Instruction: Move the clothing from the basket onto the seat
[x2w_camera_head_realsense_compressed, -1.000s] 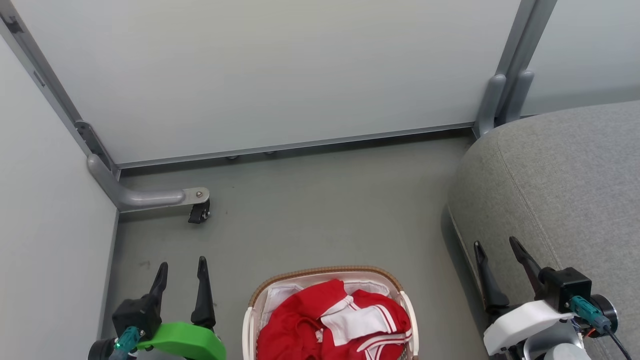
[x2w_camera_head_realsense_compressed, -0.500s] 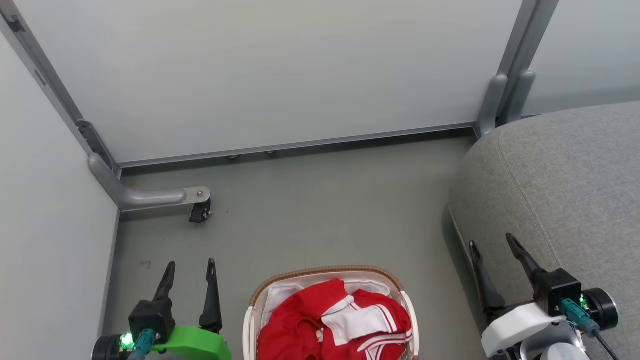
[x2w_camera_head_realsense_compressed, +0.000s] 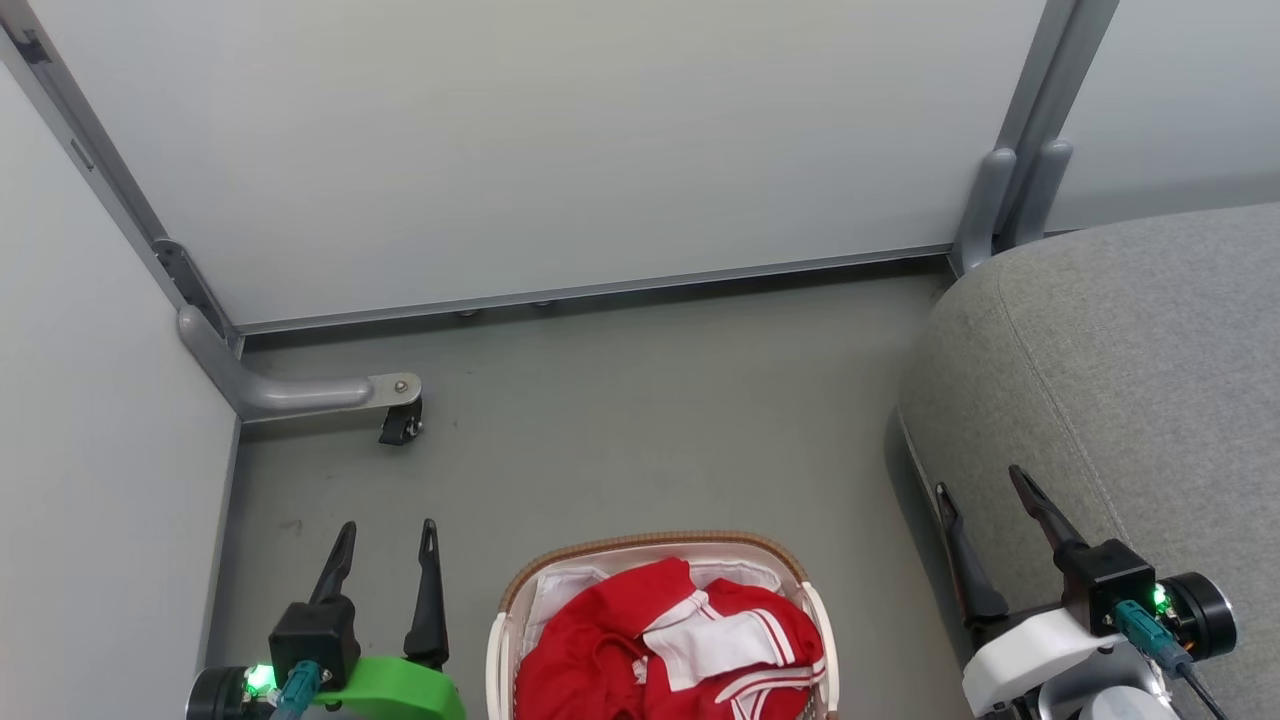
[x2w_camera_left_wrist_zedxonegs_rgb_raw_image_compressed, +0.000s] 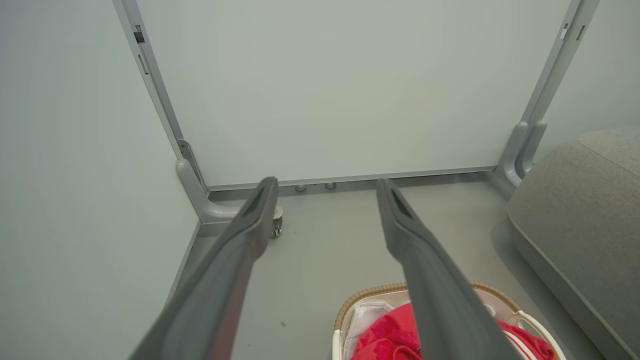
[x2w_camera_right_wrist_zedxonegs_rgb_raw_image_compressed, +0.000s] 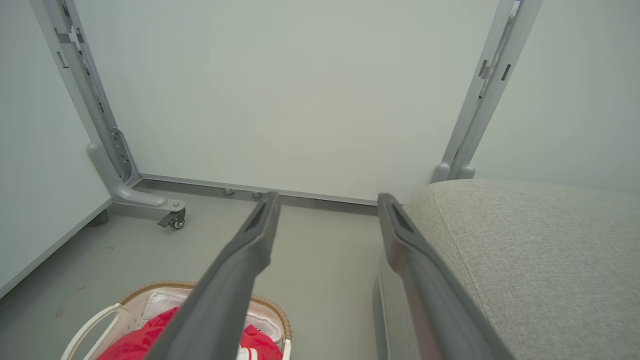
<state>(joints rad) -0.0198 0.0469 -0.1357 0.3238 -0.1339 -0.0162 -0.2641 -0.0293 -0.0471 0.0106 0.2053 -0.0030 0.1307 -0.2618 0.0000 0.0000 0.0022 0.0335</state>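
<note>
Nearest to me, the left gripper hung at the lower left of the head view. Its two dark fingers were spread apart with nothing between them, over the floor near its left edge. The right gripper sat at the lower right, fingers likewise parted and empty. Its tips lay over the left side of the seat, partway along its edge, though I could not tell whether they touched the fabric.

Between the two arms, at the near edge of the floor, stood the basket, cut off by the bottom of the frame. The clothing lay heaped inside it, red, with a white stripe-edged panel on top. The white liner showed at the basket's far left. Both grippers were clear of the basket and the clothing.

The seat filled the floor's right side, grey and woven, a seam following its rounded edge, with a strip of floor between it and the basket. Farther back, a black caster under a grey metal foot stood near the floor's far left corner. A pale panel closed the far edge, and grey posts rose at the far right corner behind the seat.
</note>
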